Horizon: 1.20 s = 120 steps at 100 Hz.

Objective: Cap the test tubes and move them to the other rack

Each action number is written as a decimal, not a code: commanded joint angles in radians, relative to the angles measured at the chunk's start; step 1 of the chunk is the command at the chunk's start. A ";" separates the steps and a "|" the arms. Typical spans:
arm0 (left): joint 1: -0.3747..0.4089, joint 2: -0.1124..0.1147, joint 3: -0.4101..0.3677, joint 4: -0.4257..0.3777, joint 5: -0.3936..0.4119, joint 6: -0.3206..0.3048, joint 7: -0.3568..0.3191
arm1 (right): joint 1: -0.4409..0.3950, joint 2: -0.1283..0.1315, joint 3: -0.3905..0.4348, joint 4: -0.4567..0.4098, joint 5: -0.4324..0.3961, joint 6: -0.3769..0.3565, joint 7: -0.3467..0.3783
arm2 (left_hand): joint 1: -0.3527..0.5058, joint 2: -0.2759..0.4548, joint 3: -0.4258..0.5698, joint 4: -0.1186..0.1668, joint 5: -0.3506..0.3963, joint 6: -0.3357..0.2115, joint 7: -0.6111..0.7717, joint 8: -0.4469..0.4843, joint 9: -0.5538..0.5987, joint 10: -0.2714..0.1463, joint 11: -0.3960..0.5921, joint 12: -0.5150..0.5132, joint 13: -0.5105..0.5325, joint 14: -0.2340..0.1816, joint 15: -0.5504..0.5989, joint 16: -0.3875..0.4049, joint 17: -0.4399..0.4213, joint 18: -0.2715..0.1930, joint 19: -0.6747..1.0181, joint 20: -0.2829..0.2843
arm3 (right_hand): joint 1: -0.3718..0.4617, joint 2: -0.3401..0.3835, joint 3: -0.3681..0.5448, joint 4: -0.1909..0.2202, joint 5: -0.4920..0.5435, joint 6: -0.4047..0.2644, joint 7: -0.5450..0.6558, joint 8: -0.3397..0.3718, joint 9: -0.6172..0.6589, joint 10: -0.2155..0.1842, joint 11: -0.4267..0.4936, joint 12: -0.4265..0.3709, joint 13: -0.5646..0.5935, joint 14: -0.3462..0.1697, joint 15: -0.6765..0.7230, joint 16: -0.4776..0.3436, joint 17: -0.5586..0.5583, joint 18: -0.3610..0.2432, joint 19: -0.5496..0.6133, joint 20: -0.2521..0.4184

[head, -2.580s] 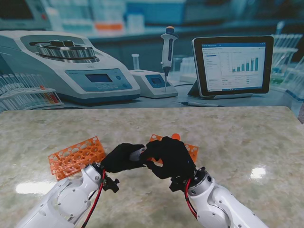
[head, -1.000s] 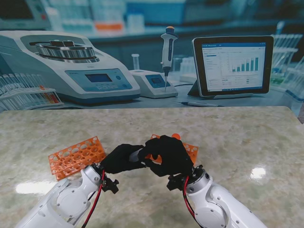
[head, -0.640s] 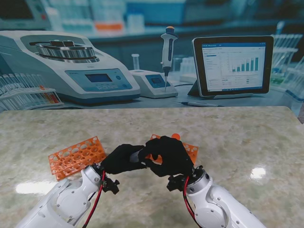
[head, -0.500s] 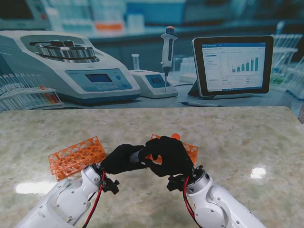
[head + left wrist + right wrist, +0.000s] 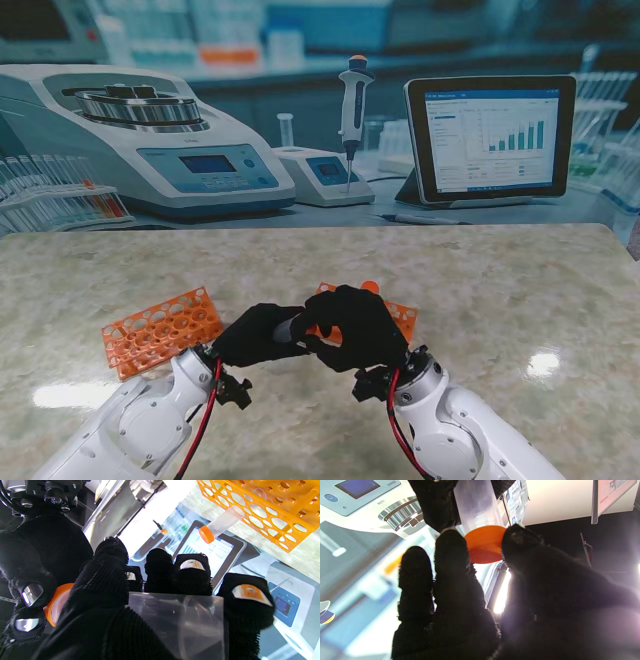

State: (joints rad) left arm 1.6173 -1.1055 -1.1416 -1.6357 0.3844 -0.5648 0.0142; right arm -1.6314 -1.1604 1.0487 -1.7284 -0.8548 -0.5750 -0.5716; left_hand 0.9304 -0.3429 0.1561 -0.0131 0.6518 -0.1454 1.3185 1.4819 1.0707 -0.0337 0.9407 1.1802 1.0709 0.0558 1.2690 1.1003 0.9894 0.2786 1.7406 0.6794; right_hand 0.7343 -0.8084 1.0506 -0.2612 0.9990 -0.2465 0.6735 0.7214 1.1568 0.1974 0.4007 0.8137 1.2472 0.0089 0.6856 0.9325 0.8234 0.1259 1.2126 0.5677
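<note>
Capping in mid-air: the two robot hands are meeting over the bench (image 5: 480, 300), between the two racks.

The left robot hand (image 5: 255, 335) is gripping a clear plastic tube (image 5: 176, 620) across its barrel, and the tube's long axis is running roughly sideways toward the right robot hand (image 5: 355, 328), which is pinching an orange cap (image 5: 483, 543) between thumb and fingers right at the tube's mouth (whether the thread is seated cannot be told). Cap and tube are lying on one line, so the coming move is probably a twist about that axis. Both hands are wearing black knitted gloves; the tube is smooth and see-through, the cap matte. The left rack (image 5: 160, 328) is sitting just beside the left hand; the right rack (image 5: 403, 317), an orange plastic grid of round holes, is holding one capped tube (image 5: 220, 526) just beyond the right hand.
</note>
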 commanded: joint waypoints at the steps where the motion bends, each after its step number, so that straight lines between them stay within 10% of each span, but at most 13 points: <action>1: -0.003 -0.003 0.006 -0.017 -0.002 0.003 -0.008 | -0.005 -0.004 -0.007 0.006 -0.003 -0.010 0.010 | 0.034 0.037 0.000 -0.007 0.004 -0.040 0.048 0.070 -0.017 -0.051 0.000 0.019 -0.007 -0.034 -0.005 -0.001 0.029 -0.082 0.097 -0.001 | 0.179 0.119 0.127 0.092 -0.012 -0.020 -0.010 0.005 0.091 -0.265 0.070 -0.011 -0.024 -0.041 -0.031 -0.012 -0.014 -0.031 -0.019 0.019; 35: -0.005 -0.003 0.009 -0.018 -0.004 0.003 -0.011 | -0.002 -0.005 -0.005 0.012 0.011 -0.027 0.031 | 0.033 0.038 -0.001 -0.006 0.003 -0.040 0.048 0.069 -0.017 -0.052 -0.001 0.019 -0.007 -0.034 -0.005 0.000 0.029 -0.082 0.096 -0.001 | 0.168 0.159 0.057 0.079 -0.040 -0.009 -0.028 -0.011 0.067 -0.252 0.033 -0.054 -0.049 -0.032 -0.077 -0.048 -0.029 -0.043 -0.062 0.028; 68: -0.004 -0.003 0.008 -0.020 -0.002 0.006 -0.010 | -0.006 -0.006 0.008 0.008 0.036 -0.054 0.059 | 0.034 0.038 -0.002 -0.006 0.003 -0.040 0.047 0.069 -0.017 -0.052 0.000 0.019 -0.007 -0.034 -0.005 0.000 0.029 -0.082 0.096 -0.001 | 0.092 0.184 -0.037 0.073 -0.152 -0.013 0.101 -0.225 0.025 -0.230 -0.034 -0.084 -0.094 -0.015 -0.155 -0.091 -0.078 -0.033 -0.118 0.012; 120: -0.002 -0.003 0.008 -0.023 -0.002 0.009 -0.010 | 0.004 -0.005 0.007 0.017 0.057 -0.071 0.089 | 0.033 0.041 -0.004 -0.006 0.002 -0.040 0.047 0.068 -0.018 -0.052 -0.001 0.018 -0.007 -0.035 -0.006 0.000 0.028 -0.082 0.096 0.000 | 0.014 0.204 -0.115 0.066 -0.235 -0.006 0.172 -0.314 -0.018 -0.219 -0.074 -0.126 -0.133 -0.011 -0.217 -0.176 -0.130 -0.022 -0.146 -0.019</action>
State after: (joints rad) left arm 1.6139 -1.1042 -1.1384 -1.6431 0.3826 -0.5584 0.0095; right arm -1.6233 -1.1602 1.0664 -1.7160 -0.7956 -0.6396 -0.4877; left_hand 0.9304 -0.3428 0.1561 -0.0128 0.6518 -0.1459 1.3287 1.4914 1.0707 -0.0359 0.9407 1.1802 1.0692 0.0558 1.2688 1.1002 0.9795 0.2786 1.7322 0.6794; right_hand 0.7343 -0.6290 0.9379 -0.2226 0.7984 -0.2464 0.8280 0.4238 1.1025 0.1956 0.3185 0.7103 1.1744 0.0174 0.5135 0.7686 0.7067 0.1218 1.0769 0.5664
